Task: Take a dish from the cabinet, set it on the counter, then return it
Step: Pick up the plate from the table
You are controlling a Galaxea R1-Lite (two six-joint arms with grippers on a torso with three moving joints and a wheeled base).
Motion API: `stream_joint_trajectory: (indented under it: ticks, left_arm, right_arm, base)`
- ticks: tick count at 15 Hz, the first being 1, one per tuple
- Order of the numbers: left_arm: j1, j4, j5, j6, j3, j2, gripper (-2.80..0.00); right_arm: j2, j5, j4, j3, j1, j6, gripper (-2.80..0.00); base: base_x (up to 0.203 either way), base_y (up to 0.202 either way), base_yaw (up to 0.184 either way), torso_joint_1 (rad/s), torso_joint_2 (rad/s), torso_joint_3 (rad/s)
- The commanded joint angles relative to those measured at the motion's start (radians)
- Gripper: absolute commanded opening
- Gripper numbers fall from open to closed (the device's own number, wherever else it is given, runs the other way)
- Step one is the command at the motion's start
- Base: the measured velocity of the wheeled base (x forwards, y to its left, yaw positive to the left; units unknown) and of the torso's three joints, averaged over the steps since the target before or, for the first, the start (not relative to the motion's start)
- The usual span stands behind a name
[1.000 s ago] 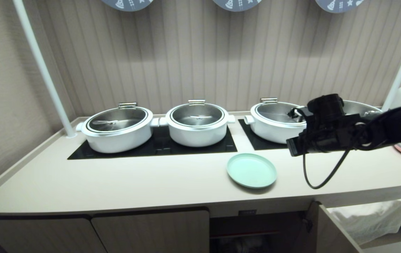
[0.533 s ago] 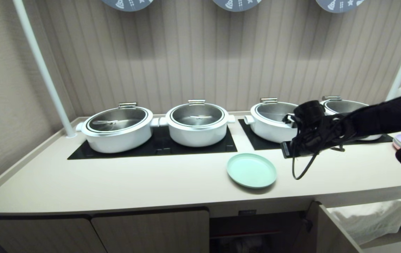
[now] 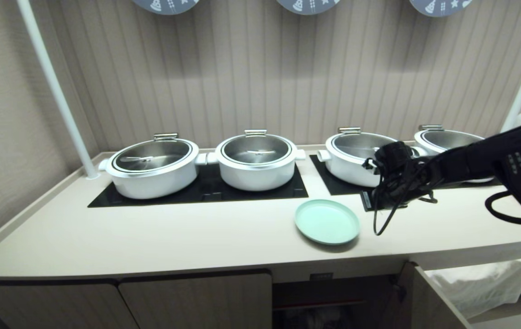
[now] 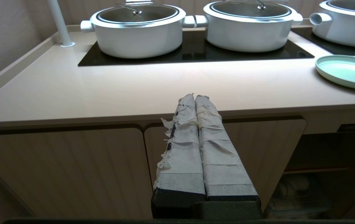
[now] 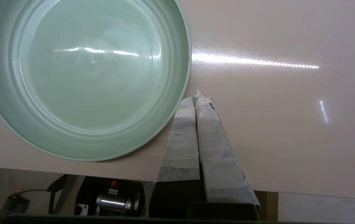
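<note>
I see counter (image 3: 151, 237) carrying dish (image 3: 327, 221), flat near front edge. My right gripper (image 5: 196, 96) hangs over counter at dish's 3 o'clock, taped fingers pressed together, empty, clear of rim. Left gripper (image 4: 194, 98) parked below counter edge, likewise closed. Open cabinet (image 3: 333, 297) interior dark, contents unreadable.

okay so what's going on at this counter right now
A round pale mint-green plate lies flat near the front edge of the long pale-beige counter, held by nothing. The right gripper hangs just beside the plate's rim, shut and empty, pointing down at the worktop. The left gripper is parked low before the shut cupboard doors, also shut. Below the plate, the beige wood-grain cabinet stands open. Four white lidded pots sit on the black hobs behind.
</note>
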Motion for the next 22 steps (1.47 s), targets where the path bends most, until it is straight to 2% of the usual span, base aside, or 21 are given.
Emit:
stream_joint_trajectory:
  ticks: [1, 10, 11, 22]
  left_arm:
    - [-0.001, 0.0, 0.0, 0.0, 0.0, 0.0, -2.8]
    - [-0.001, 0.0, 0.0, 0.0, 0.0, 0.0, -2.8]
    - [-0.001, 0.0, 0.0, 0.0, 0.0, 0.0, -2.8]
    - [-0.001, 0.0, 0.0, 0.0, 0.0, 0.0, -2.8]
  right_arm:
    - [0.022, 0.011, 0.001, -0.004, 0.001, 0.0, -2.8]
    - [0.056, 0.021, 0.041, -0.069, 0.001, -0.002, -2.8]
    - [0.056, 0.021, 0.041, -0.069, 0.001, -0.002, 0.0]
    - [0.093, 0.014, 0.038, -0.121, 0.005, 0.018, 0.0]
  base:
    - [0.0, 0.0, 0.0, 0.0, 0.0, 0.0]
    - [0.0, 0.0, 0.0, 0.0, 0.0, 0.0]
    - [0.0, 0.0, 0.0, 0.0, 0.0, 0.0]
    - [0.0, 0.0, 0.0, 0.0, 0.0, 0.0]
